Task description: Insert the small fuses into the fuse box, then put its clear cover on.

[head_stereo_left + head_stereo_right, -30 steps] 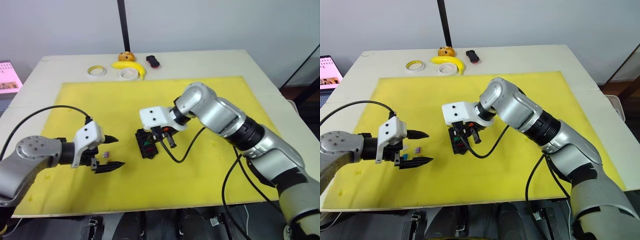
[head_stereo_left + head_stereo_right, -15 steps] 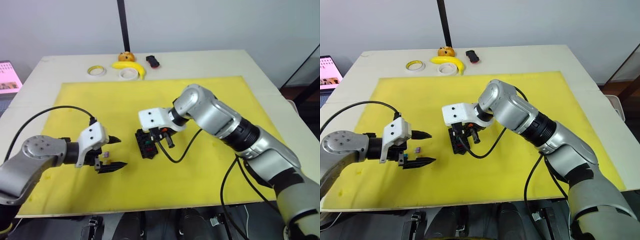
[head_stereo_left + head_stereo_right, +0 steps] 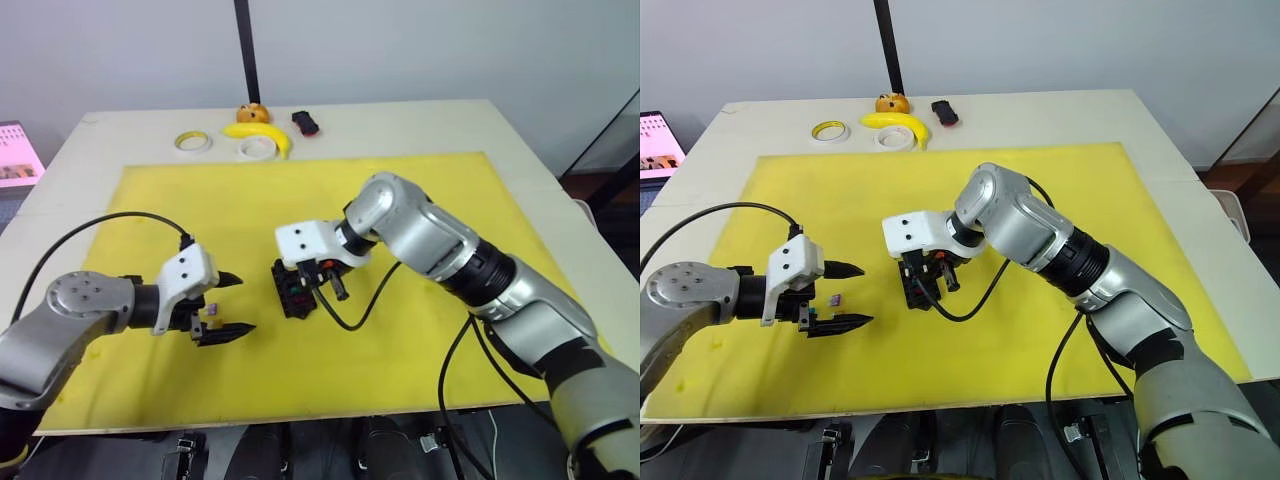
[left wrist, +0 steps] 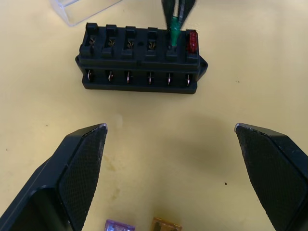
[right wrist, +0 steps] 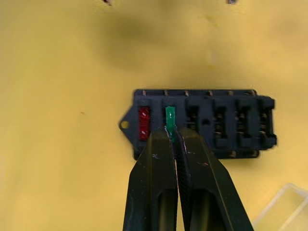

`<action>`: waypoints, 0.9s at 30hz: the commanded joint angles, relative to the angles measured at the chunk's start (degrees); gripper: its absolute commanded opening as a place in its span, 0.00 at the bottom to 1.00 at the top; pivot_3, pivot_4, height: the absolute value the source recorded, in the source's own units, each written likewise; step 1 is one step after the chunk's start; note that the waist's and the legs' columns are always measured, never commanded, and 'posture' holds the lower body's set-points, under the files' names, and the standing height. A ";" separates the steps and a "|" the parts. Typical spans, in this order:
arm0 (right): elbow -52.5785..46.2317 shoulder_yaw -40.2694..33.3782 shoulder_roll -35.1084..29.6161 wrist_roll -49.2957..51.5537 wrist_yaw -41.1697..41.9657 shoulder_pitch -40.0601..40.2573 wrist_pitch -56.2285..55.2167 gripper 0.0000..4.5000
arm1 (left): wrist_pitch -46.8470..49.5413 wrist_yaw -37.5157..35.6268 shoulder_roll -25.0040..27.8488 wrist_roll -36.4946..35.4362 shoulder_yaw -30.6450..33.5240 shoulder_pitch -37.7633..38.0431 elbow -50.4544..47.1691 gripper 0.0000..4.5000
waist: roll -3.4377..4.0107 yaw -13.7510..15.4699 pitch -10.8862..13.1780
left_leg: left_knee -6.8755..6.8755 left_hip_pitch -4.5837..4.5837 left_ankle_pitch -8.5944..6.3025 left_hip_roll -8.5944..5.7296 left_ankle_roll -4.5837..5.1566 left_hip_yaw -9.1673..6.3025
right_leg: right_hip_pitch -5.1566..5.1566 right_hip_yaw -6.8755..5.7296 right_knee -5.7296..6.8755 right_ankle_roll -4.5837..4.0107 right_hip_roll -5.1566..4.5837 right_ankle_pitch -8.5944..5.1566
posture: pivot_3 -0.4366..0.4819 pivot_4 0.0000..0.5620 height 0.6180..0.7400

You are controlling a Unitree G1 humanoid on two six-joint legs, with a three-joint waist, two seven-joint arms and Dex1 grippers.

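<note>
Yellow mat (image 3: 420,340), matte and lightly scuffed, covers most of a pale wooden table (image 3: 420,125) set against a plain white wall; a black pole (image 3: 245,50) rises behind the far edge, and a lit laptop screen (image 3: 15,155) sits off the table's left side, its contents too small to read. No brand, label or legible writing appears on any item. Fuse box (image 4: 142,60): black, one row of slots, lying flat near the mat's centre, a red fuse (image 4: 192,41) seated in the end slot. Right gripper (image 5: 174,137): fingers pressed together on a green fuse (image 5: 170,118), which stands upright at the slot next to the red one (how deep it sits cannot be judged). Left gripper (image 3: 228,303): fingers spread wide and holding nothing, low over the mat to the left of the fuse box and well apart from it. Purple fuse (image 4: 120,225) and yellow fuse (image 4: 167,225): loose on the mat, side by side between the left fingertips. Clear cover (image 4: 82,8): transparent, lying on the mat just beyond the fuse box on its far side from the left gripper. Far edge of the table, off the mat: two white tape rolls (image 3: 193,142), a banana (image 3: 262,133), an orange object (image 3: 253,112) and a small black-and-red gadget (image 3: 306,122).
</note>
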 commanded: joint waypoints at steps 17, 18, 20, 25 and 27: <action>1.10 -0.56 1.10 -1.37 -0.11 -1.31 -1.06 0.00 | 1.03 0.54 -0.20 -0.22 0.37 -0.47 -2.15 0.99 | 0.00 -0.02 0.00 | 0.01 0.00 0.01 -0.03 -0.01 0.00 | 0.00 0.00 0.01 0.00 0.01 0.00 | 0.48 0.27 1.00; 1.05 -0.41 1.05 -1.53 -0.04 -1.12 -1.40 0.00 | 1.04 0.52 -0.15 -0.21 0.49 -0.38 -2.18 0.99 | 0.00 -0.02 0.00 | 0.01 0.00 0.01 -0.03 -0.01 0.00 | 0.00 0.00 0.01 0.00 0.01 0.00 | 0.48 0.27 1.00; 0.96 -0.21 1.04 -1.76 0.10 -0.81 -1.68 0.00 | 0.97 0.48 -0.02 -0.11 0.66 -0.19 -2.12 0.99 | 0.00 -0.01 0.00 | 0.01 0.00 0.01 -0.03 -0.01 0.00 | 0.00 0.00 0.01 0.00 0.01 0.00 | 0.48 0.27 1.00; 0.40 0.29 1.05 -2.13 0.40 0.21 -1.67 0.00 | 1.09 0.64 0.14 -0.02 0.87 0.15 -2.25 0.99 | 0.00 -0.01 0.00 | 0.01 0.00 0.01 -0.03 -0.02 0.00 | 0.00 0.00 0.01 0.00 0.01 0.00 | 0.48 0.27 1.00; 0.12 0.27 1.10 -2.13 0.55 0.28 -1.51 0.00 | 1.03 0.72 0.09 0.09 0.93 0.35 -2.20 0.99 | -0.01 -0.01 0.00 | 0.01 0.01 0.01 -0.03 -0.02 -0.01 | 0.01 0.00 0.02 0.00 0.02 0.00 | 0.48 0.27 1.00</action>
